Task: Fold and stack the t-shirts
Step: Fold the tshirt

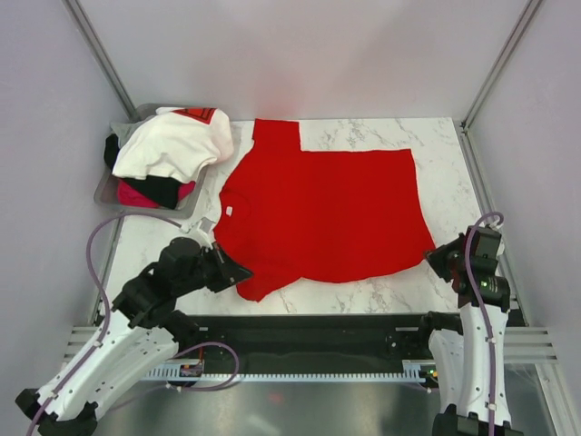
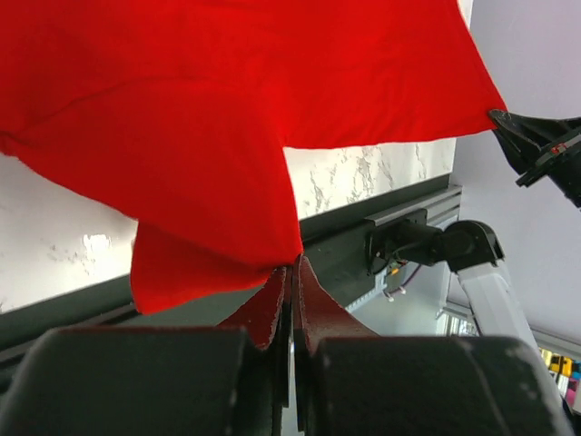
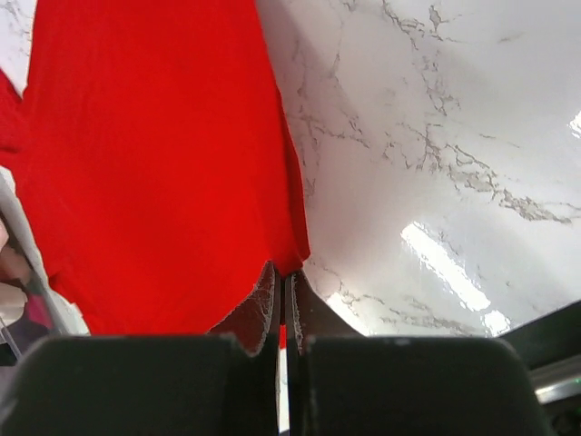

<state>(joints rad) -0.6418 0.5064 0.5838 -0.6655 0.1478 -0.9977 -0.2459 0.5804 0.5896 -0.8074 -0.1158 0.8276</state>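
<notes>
A red t-shirt [image 1: 327,213] is spread across the middle of the marble bench [image 1: 381,136], with one sleeve reaching toward 12 o'clock. At the shirt's 7 o'clock edge the left pincer [image 1: 241,271] is clenched on a bunched fold of red cloth. In the left wrist view this fold is seen lifted off the surface and hanging over the dark rail at the near edge. At the shirt's 4 o'clock corner the right pincer [image 1: 438,256] is clenched on the tip of the fabric, and in the right wrist view the jaws are pressed together with only a sliver of red between them. A grey tray [image 1: 107,189] is placed at 10 o'clock, just beside the red shirt's collar end. A white t-shirt [image 1: 172,145] with a red mark is heaped on top in it and spills over the rim. Beneath it only slivers of a black t-shirt [image 1: 162,189] and a magenta t-shirt [image 1: 132,193] are exposed, and how these are folded cannot be made out. The far rim of the tray is covered by the white cloth. What appears to be a small pale label is seen near the red shirt's neckline. Nothing lies between the two pincers except the near hem.
</notes>
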